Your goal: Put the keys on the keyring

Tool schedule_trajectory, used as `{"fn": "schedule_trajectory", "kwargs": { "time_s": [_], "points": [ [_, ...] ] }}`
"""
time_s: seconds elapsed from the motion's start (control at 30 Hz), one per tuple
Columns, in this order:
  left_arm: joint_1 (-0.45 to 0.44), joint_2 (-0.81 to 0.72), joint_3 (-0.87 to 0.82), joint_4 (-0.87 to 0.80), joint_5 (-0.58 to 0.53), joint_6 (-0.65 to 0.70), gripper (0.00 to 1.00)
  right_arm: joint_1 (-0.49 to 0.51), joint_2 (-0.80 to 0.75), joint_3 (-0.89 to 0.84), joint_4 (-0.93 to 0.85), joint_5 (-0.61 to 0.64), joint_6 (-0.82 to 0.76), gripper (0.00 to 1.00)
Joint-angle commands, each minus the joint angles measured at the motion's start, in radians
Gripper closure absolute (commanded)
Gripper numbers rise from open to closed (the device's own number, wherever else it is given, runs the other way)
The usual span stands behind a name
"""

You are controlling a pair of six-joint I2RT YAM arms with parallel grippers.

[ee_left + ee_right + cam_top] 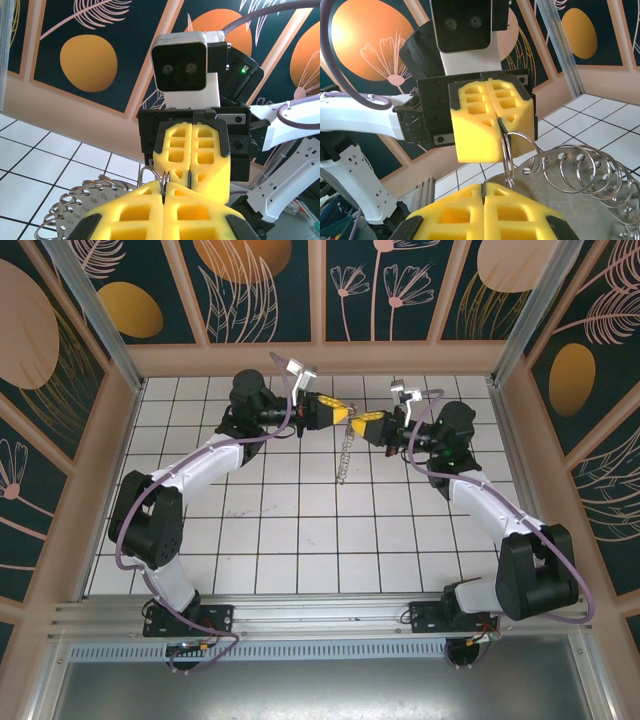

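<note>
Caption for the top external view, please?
Mid-air over the tiled table, the left gripper, beside the right gripper, clamps the keyring, which dangles below them.

White tiled table (pixel 300 540) w/ dark floral wall panels (pixel 380 290) around.

Your left gripper (pixel 342 413) and right gripper (pixel 362 421) meet tip to tip in the upper centre of the top view. Both are closed, with no gap to pass between them. The keyring (pixel 345 458) dangles just below, probably clear of the tiles, though it's too small to be sure. The left arm (pixel 200 462) and right arm (pixel 480 502) fence both sides. Between them, the tiled floor (pixel 300 540) at lower centre lies open. The back wall (pixel 320 358) stands close behind.
</note>
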Motion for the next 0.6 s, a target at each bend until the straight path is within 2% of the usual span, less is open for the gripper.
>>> {"fn": "schedule_trajectory", "kwargs": {
  "time_s": [0.0,0.03,0.2,0.37,0.57],
  "points": [
    [-0.004,-0.038,-0.007,0.075,-0.011,-0.01,1.0,0.005,-0.003,-0.008,0.01,0.008,-0.015,0.87],
    [-0.004,-0.038,-0.007,0.075,-0.011,-0.011,1.0,0.004,-0.013,-0.008,-0.007,0.012,-0.027,0.81],
    [-0.004,-0.038,-0.008,0.075,-0.009,-0.01,1.0,-0.027,-0.074,-0.015,-0.062,0.024,-0.054,0.77],
    [-0.004,-0.039,-0.007,0.077,-0.007,-0.012,1.0,-0.043,-0.086,-0.021,-0.053,0.047,-0.034,0.61],
    [-0.004,-0.039,-0.008,0.089,-0.008,-0.023,1.0,-0.043,-0.046,-0.025,0.039,0.043,0.035,0.6]
  ]
}}
